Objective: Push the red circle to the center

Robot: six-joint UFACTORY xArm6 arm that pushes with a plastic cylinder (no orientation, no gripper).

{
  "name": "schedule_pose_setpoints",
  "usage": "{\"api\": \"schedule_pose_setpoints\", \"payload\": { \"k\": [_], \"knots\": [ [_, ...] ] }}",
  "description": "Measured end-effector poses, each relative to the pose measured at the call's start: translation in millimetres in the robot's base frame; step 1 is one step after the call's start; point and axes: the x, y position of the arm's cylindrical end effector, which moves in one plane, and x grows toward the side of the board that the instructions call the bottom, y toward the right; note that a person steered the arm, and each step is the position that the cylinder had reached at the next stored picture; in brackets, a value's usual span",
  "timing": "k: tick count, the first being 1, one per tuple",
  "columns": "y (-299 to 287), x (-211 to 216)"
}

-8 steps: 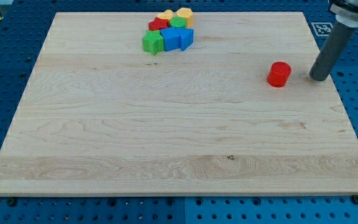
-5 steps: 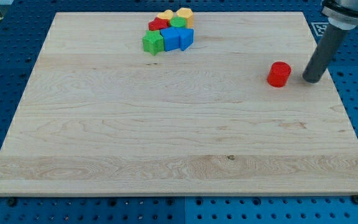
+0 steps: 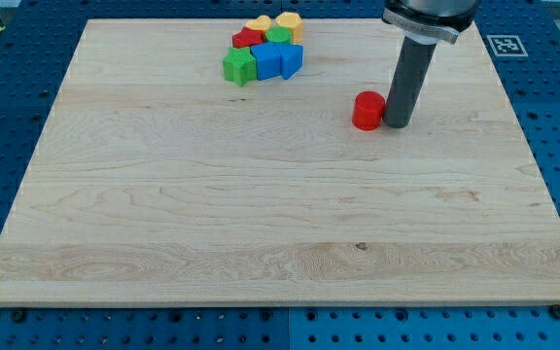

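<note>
My tip (image 3: 397,124) sits on the desk (image 3: 261,224), touching the red circle (image 3: 367,112) on its view-right side; no gripper on this rig, so nothing is held. Red circle is right of centre & a bit toward view's top. Cluster near top edge, well apart: green block (image 3: 239,67), two blue blocks (image 3: 278,61), red block (image 3: 248,39), green block (image 3: 278,36), yellow blocks (image 3: 288,21).

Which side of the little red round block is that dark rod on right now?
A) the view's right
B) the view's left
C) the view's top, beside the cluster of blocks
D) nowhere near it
A: my tip stands against the red circle on its side toward the view's right.
</note>
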Motion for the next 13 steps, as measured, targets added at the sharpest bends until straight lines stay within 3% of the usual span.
{"api": "schedule_pose_setpoints", "payload": {
  "k": [3,10,13],
  "knots": [
    [-1.5,-18.2],
    [-97.2,-17.9],
    [-101.3,-17.8]
  ]
}}
